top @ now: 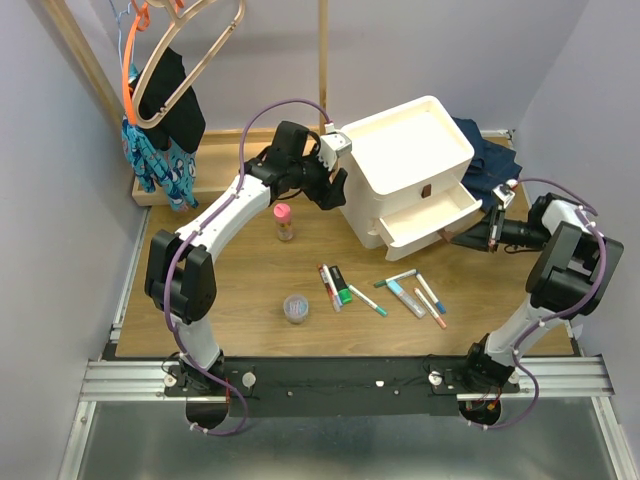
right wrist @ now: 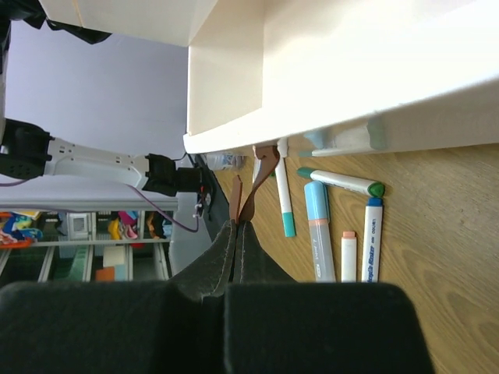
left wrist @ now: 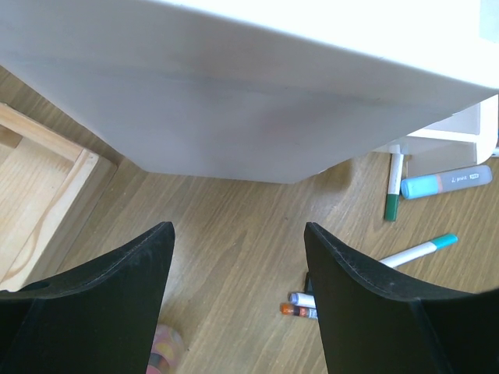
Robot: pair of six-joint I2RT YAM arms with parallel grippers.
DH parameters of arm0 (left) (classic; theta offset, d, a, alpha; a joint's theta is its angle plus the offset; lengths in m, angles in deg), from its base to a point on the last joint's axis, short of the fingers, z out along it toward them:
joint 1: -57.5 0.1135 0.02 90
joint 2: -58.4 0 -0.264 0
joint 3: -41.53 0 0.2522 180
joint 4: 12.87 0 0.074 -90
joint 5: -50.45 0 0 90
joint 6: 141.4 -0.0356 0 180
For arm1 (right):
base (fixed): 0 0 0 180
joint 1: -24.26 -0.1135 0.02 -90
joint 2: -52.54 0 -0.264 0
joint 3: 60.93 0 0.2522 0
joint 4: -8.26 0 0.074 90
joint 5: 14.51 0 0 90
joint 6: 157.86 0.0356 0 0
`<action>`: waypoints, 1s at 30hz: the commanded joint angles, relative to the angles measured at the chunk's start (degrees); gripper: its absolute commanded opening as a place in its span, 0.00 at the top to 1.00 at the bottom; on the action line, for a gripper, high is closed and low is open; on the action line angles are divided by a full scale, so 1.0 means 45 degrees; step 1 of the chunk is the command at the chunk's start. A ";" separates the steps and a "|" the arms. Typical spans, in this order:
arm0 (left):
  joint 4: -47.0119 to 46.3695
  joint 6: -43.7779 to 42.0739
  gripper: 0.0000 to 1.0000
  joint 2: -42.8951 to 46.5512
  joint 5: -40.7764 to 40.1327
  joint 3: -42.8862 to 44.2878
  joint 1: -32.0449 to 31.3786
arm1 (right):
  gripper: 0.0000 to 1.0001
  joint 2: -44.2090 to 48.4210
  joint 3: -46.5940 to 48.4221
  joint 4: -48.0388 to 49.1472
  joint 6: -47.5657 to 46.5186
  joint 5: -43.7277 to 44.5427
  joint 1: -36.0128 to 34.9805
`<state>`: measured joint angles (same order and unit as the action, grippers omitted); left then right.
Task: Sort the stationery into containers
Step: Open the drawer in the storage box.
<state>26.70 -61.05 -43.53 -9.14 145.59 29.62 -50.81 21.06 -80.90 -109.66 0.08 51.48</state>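
Drawer unit [top: 385, 195] close ahead of left tool [top: 335, 188], open tabletop [top: 230, 280] left of markers [top: 367, 300]

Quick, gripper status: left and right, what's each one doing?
Left gripper: open, holding nothing, facing the drawer unit.
Right gripper: shut on a drawer's brown pull tab.

My right end effector [right wrist: 239, 227] pinches the brown pull tab [right wrist: 248, 195] of the white drawer [right wrist: 351, 70], its fingers pressed together on the strap. Just beside the drawer, a pale blue tube [right wrist: 318, 234] and slim white markers [right wrist: 373, 241] lie side by side on the wooden counter [right wrist: 452, 249].
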 commanded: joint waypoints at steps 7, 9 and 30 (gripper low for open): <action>-0.0108 -0.0161 0.23 0.0346 -0.0294 -0.0262 -0.0055 | 0.99 0.0428 0.0385 -0.0921 0.0422 0.0275 0.0142; -0.0109 -0.0141 0.23 0.0385 -0.0294 -0.0359 -0.0055 | 0.99 0.0525 0.0385 -0.0921 0.0442 0.0275 0.0161; 0.0124 -0.0569 0.21 0.0620 -0.0957 -0.0420 -0.0035 | 0.66 0.0076 0.0444 -0.0921 0.0442 0.0275 0.0376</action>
<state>26.74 -61.46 -42.75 -10.47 142.88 29.62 -49.30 21.69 -81.86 -107.63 1.28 52.51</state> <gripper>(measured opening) 0.778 0.283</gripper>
